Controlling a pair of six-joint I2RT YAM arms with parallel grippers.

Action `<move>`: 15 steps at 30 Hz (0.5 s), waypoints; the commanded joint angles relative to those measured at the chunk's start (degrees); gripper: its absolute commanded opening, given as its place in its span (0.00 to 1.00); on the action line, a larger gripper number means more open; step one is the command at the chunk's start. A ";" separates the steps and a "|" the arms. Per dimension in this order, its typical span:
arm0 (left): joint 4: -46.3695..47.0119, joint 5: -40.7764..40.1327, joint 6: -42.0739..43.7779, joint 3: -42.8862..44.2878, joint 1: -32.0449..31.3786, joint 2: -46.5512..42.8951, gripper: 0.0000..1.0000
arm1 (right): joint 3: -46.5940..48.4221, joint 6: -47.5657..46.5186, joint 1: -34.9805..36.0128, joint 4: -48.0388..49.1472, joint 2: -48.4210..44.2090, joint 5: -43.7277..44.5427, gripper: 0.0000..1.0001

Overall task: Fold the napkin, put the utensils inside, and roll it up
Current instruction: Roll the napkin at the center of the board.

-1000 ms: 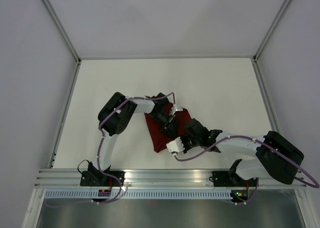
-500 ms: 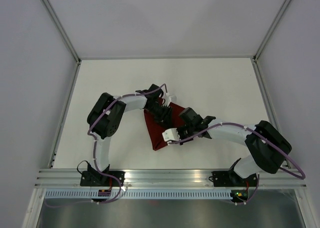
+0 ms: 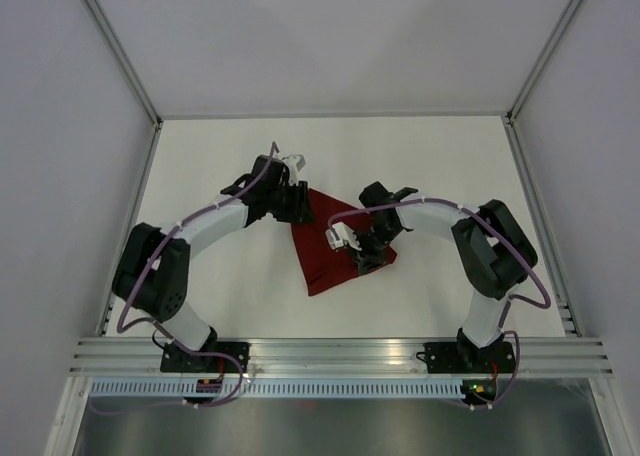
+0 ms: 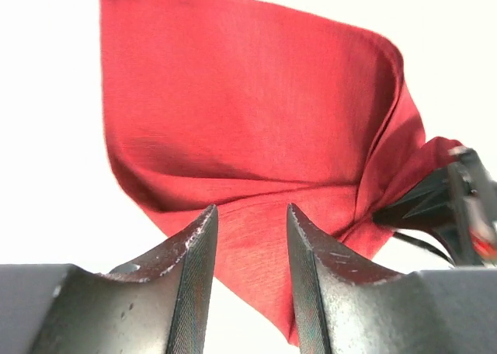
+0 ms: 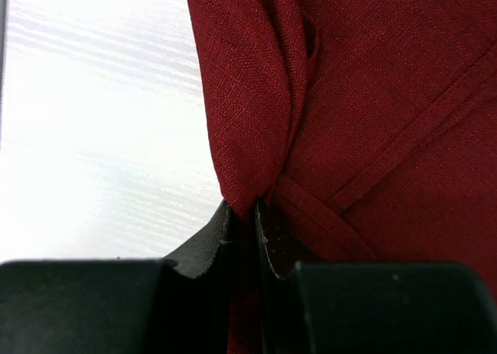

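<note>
The dark red napkin (image 3: 322, 256) lies crumpled and partly folded on the white table, mid-centre. My left gripper (image 3: 301, 204) hovers at its far left corner. In the left wrist view its jaws (image 4: 251, 218) stand open and hold nothing, with the napkin (image 4: 248, 129) beyond and below them. My right gripper (image 3: 367, 256) is at the napkin's right edge. In the right wrist view it (image 5: 247, 214) is shut on a bunched fold of the napkin (image 5: 365, 98). No fork or other utensil is in view.
The white table (image 3: 450, 166) is bounded by grey walls and aluminium rails at the left, right and near edges. My right gripper's dark fingers also show at the right of the left wrist view (image 4: 435, 203), by the napkin's edge.
My left gripper has drawn back up and to the left, off the napkin's middle to its far corner. My right gripper has held its fold roughly in place.
</note>
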 commanded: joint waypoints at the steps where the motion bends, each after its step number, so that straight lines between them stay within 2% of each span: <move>1: 8.46 -10.58 -3.80 -4.76 -0.31 -9.84 0.46 | 4.71 -6.28 -3.53 -13.09 7.56 -2.58 0.10; 7: 14.10 -14.63 -0.03 -12.16 -1.97 -20.05 0.48 | 14.29 -9.36 -6.53 -24.68 16.27 -6.19 0.10; 11: 15.07 -23.92 6.30 -14.45 -9.94 -23.49 0.49 | 20.19 -11.65 -8.11 -31.28 21.47 -7.68 0.10; 15: 18.05 -29.04 11.75 -16.21 -18.04 -23.59 0.50 | 23.10 -10.95 -8.64 -33.23 24.20 -7.95 0.10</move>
